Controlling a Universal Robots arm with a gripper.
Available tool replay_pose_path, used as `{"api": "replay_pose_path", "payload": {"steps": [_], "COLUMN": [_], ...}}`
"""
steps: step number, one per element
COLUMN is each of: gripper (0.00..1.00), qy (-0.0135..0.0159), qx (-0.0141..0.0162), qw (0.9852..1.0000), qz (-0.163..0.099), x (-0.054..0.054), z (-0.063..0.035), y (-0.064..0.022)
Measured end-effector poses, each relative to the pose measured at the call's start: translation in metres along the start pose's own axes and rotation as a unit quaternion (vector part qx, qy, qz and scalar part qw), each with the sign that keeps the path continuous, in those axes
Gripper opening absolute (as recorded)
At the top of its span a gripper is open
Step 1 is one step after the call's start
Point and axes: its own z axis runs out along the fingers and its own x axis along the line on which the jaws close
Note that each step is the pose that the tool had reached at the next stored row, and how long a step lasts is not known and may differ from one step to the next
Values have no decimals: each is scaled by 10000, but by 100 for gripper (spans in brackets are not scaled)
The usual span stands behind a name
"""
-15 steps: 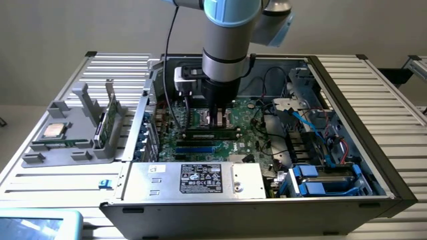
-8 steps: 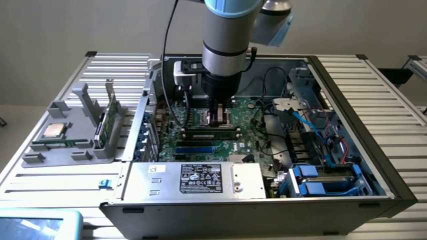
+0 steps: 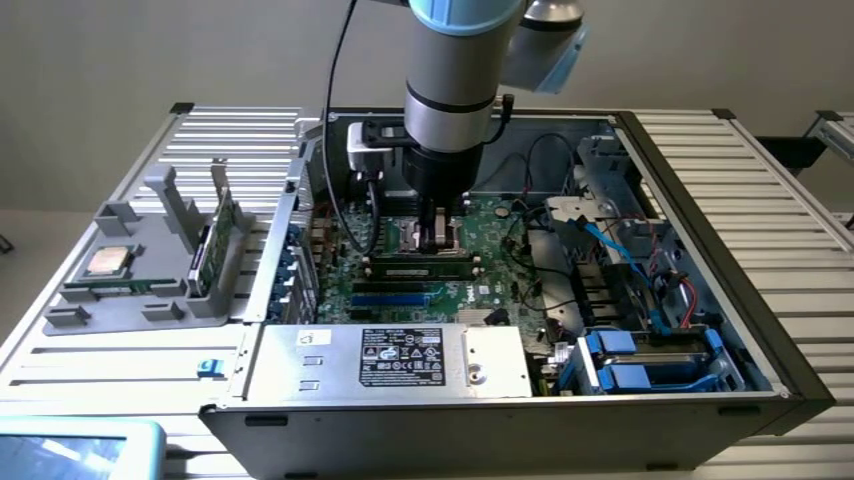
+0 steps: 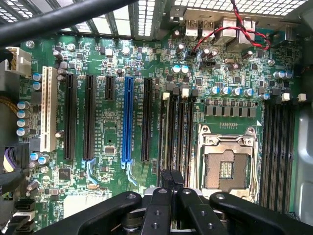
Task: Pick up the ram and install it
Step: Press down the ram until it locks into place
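The power supply label carries print too small to read.

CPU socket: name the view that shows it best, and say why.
The wrist view: the empty CPU socket lies fully in sight, face-on, its metal frame clear. In the exterior view the gripper stands in front of it and hides much of it.

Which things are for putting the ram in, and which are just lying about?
For the job:
ram
gripper, right above the ram
memory slots

Just lying about:
processor chip
tall green card
grey holder
blue drive trays
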Motion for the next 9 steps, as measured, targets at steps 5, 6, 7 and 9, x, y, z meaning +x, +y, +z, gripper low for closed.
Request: {"api": "replay_pose_path", "payload": {"steps": [5, 6, 7, 9], "gripper": [9, 9, 9, 9], "qy": [0, 0, 0, 9], "qx": [0, 0, 1, 14], "qw": [10000, 10000, 10000, 9999], "qz": [0, 0, 7, 109], "x": [0, 0, 0, 1], "z": [0, 0, 0, 0], "y": [0, 0, 0, 0]}}
